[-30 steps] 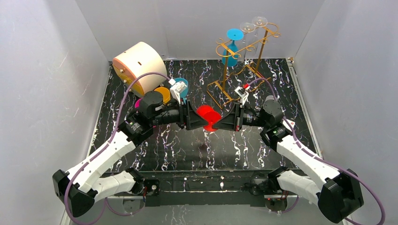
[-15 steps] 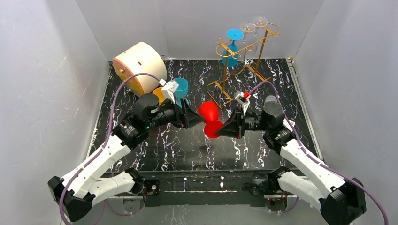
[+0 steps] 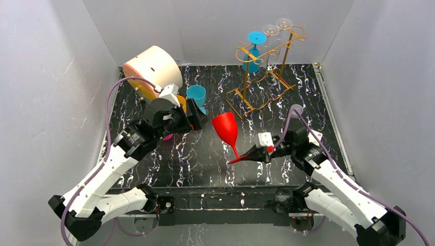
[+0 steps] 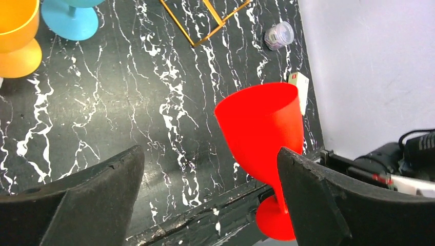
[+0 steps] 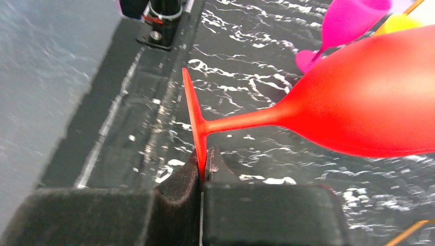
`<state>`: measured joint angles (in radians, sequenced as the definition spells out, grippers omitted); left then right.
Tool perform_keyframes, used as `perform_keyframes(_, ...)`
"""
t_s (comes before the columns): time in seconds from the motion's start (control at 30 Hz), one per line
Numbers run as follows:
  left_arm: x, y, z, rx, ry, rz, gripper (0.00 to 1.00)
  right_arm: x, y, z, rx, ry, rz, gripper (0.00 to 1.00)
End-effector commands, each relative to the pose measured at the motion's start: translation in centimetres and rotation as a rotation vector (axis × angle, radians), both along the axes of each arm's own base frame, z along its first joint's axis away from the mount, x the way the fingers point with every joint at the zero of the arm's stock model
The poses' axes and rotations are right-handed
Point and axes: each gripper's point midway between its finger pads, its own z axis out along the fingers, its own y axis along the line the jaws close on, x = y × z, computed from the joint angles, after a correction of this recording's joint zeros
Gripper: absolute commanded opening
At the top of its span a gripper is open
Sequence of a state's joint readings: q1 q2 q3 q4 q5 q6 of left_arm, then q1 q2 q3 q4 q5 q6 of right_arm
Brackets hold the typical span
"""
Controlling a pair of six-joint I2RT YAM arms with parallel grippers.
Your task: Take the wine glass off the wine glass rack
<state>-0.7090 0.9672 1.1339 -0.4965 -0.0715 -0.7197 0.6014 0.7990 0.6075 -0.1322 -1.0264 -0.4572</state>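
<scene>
The red wine glass (image 3: 226,128) is off the gold wire wine glass rack (image 3: 261,77) and hangs tilted over the middle of the table, bowl uppermost. My right gripper (image 3: 245,157) is shut on the rim of its round foot (image 5: 195,123); in the right wrist view the thin red edge sits pinched at the gripper (image 5: 203,166). My left gripper (image 3: 198,119) stands wide open to the left of the bowl, apart from it. In the left wrist view the red wine glass (image 4: 261,128) shows beyond the spread fingers (image 4: 77,200).
A blue glass (image 3: 254,51) and clear glasses (image 3: 275,26) hang on the rack. A cream and orange drum (image 3: 151,72) stands back left, with a teal glass (image 3: 196,95), an orange glass (image 4: 15,36) and a pink glass (image 5: 349,20) nearby. A small jar (image 4: 279,35) sits right.
My left gripper opened, let go of the red bowl and drew back to the left. The right gripper swung the glass toward the near side, so its bowl now points up.
</scene>
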Motion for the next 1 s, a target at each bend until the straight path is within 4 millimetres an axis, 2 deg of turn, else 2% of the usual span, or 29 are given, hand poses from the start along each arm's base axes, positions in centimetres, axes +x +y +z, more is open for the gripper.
perform_keyframes(0.0, 0.7, 1.3, 2.1, -0.022, 0.015, 0.099, 0.98, 0.6, -0.6, -1.2, 0.002, -0.437, 0.069, 0.01)
perform_keyframes(0.07, 0.9, 0.8, 3.4, -0.054, -0.012, 0.074, 0.98, 0.8, -0.6, -1.0, 0.024, -0.521, 0.07, 0.01)
perform_keyframes(0.13, 1.2, 0.5, 3.8, -0.074, -0.01, 0.049, 0.98, 0.8, -0.5, -0.8, 0.044, -0.584, 0.071, 0.01)
perform_keyframes(0.37, 1.9, -2.0, 1.5, -0.192, 0.164, -0.101, 0.98, 1.0, -0.8, -0.8, 0.045, -0.727, 0.071, 0.01)
perform_keyframes(0.57, 1.4, -4.4, 2.6, -0.323, 0.184, -0.27, 0.97, 0.7, -1.4, -1.2, 0.027, -0.83, 0.095, 0.01)
perform_keyframes(0.67, 0.8, -5.1, 2.1, -0.323, 0.216, -0.344, 0.95, 1.0, -1.6, -1.0, 0.019, -0.888, 0.086, 0.01)
perform_keyframes(0.77, -0.2, -5.9, 1.7, -0.339, 0.242, -0.444, 0.87, 1.4, -1.8, -0.9, -0.008, -0.915, 0.082, 0.01)
perform_keyframes(0.97, -0.6, -6.9, 2.2, -0.351, 0.228, -0.547, 0.72, 2.5, -1.8, -1.1, -0.084, -0.961, 0.118, 0.01)
